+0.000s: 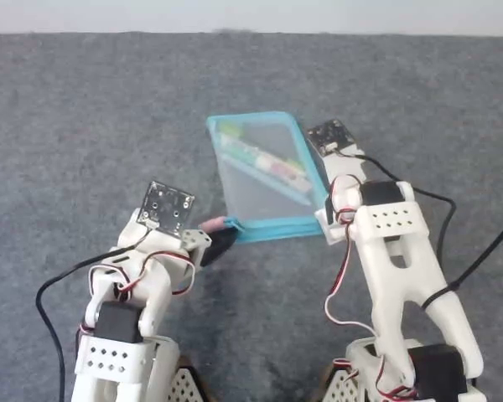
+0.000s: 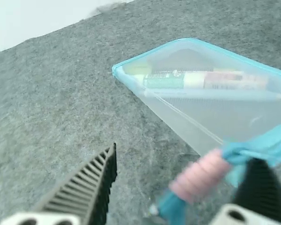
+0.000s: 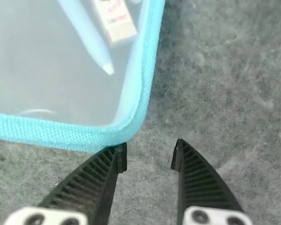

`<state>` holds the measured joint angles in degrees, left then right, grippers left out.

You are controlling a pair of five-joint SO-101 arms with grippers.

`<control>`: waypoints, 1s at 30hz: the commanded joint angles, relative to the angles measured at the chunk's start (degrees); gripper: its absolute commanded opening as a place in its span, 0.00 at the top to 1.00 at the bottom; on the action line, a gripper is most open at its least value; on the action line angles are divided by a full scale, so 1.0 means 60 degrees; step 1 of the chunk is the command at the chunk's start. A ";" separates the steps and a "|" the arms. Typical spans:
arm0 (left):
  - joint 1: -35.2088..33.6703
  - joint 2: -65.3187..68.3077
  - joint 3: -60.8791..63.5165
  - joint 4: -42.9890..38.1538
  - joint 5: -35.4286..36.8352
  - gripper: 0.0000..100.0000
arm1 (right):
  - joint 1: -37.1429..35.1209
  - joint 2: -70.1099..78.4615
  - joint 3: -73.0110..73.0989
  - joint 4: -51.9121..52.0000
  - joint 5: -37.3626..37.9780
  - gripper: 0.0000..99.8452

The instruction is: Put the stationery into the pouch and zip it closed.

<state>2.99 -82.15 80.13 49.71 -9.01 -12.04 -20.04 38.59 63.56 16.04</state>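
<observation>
Left gripper (image 2: 184,154): jaws wide apart at the pouch's near left corner, clamping nothing.
Zip pull (image 2: 200,176): pink, lying between those jaws, close to one.
Pouch (image 1: 264,188): clear with a blue edge, near edge lifted off the grey mat (image 1: 84,117), centre.
Stationery (image 1: 264,159): inside the pouch, at its far side.
Right gripper (image 3: 149,147): jaws slightly apart, empty, just beside the pouch's near right corner.

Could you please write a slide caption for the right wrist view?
Open right gripper beside the corner of the blue-trimmed pouch holding a pen.
</observation>
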 commanded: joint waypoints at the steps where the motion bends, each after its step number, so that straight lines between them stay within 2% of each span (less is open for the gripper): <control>1: -0.0029 0.0088 -0.0212 -0.0088 -0.0015 0.78 | -0.0066 -0.0315 -0.0059 -0.0212 -0.0044 0.84; 3: -0.0029 0.0088 -0.0212 -0.0176 -0.0015 0.76 | -0.0066 -0.0315 -0.0059 -0.0212 -0.0044 0.84; 8: -0.0029 0.0161 -0.0212 -0.0117 -0.0044 0.54 | -0.0066 -0.0315 -0.0059 -0.0198 -0.0044 0.84; 13: -0.0015 0.0103 -0.0212 0.0117 -0.0352 0.55 | -0.0066 -0.0315 -0.0059 -0.0198 -0.0044 0.84; 19: -0.0029 0.0088 -0.0198 0.0088 -0.0615 0.74 | -0.0066 -0.0300 -0.0059 -0.0183 -0.0044 0.84; 22: -0.0029 0.0088 -0.0198 0.0044 -0.0557 0.88 | -0.0066 -0.0344 -0.0059 -0.0154 -0.0044 0.85; 24: -0.0044 0.0088 -0.0227 0.0044 -0.0176 0.91 | -0.0066 -0.0344 -0.0059 -0.0139 -0.0059 0.85; 26: -0.0044 0.0088 -0.0227 0.0044 -0.0088 0.84 | -0.0007 -0.0374 -0.0059 -0.0139 -0.0117 0.90; 28: -0.0293 0.0088 -0.0227 0.0044 0.0117 0.72 | 0.0037 -0.0374 -0.0059 -0.0139 -0.0147 0.99; 30: -0.0718 0.0088 -0.0227 0.0044 0.0264 0.66 | 0.0168 -0.0388 -0.0088 -0.0139 -0.0322 0.97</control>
<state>2.37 -82.24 80.04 50.24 -9.71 -11.96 -20.04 38.59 63.47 15.87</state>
